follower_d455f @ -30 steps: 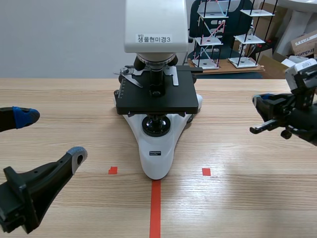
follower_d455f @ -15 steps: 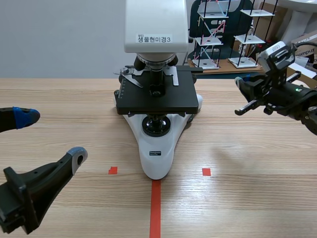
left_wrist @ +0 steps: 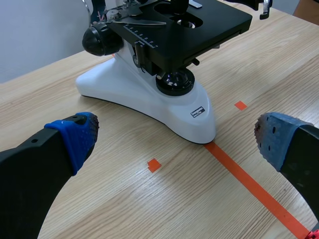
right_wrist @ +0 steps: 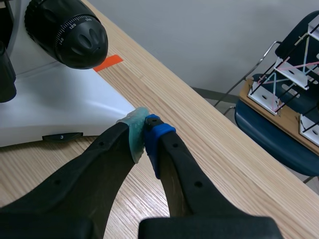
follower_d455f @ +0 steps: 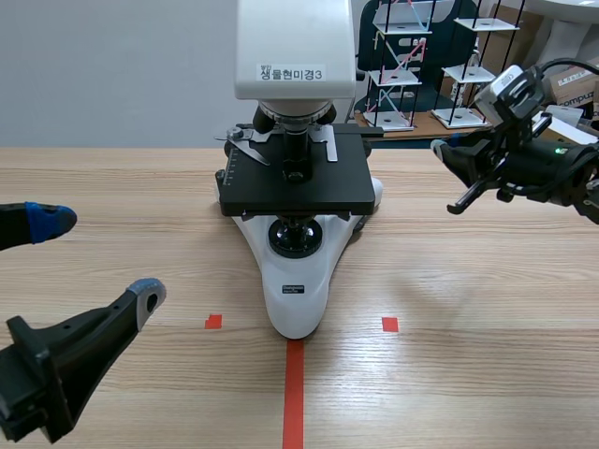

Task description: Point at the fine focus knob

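Note:
A white microscope [follower_d455f: 295, 281] with a black stage [follower_d455f: 295, 182] stands mid-table. In the right wrist view its black focus knob [right_wrist: 65, 30], with a smaller knob [right_wrist: 91, 38] at its centre, sits on the microscope's side, ahead of my right gripper [right_wrist: 144, 130]. That gripper is shut, its pads pressed together on nothing, a short way from the knob. In the scene view the right gripper [follower_d455f: 445, 152] hangs to the right of the stage. My left gripper [follower_d455f: 98, 257] stays open at the near left, well clear of the microscope [left_wrist: 149, 94]. Its fingers [left_wrist: 75, 137] hold nothing.
Wire racks [follower_d455f: 407, 65] on a blue seat and cardboard boxes [follower_d455f: 573, 79] stand behind the table's far edge. Bare wood lies between the right gripper and the microscope base [right_wrist: 60, 109]. The other focus knob [left_wrist: 99, 40] shows on the microscope's left side.
The right arm has risen and swung left toward the microscope's right side, its fingers still together. The left arm has not moved.

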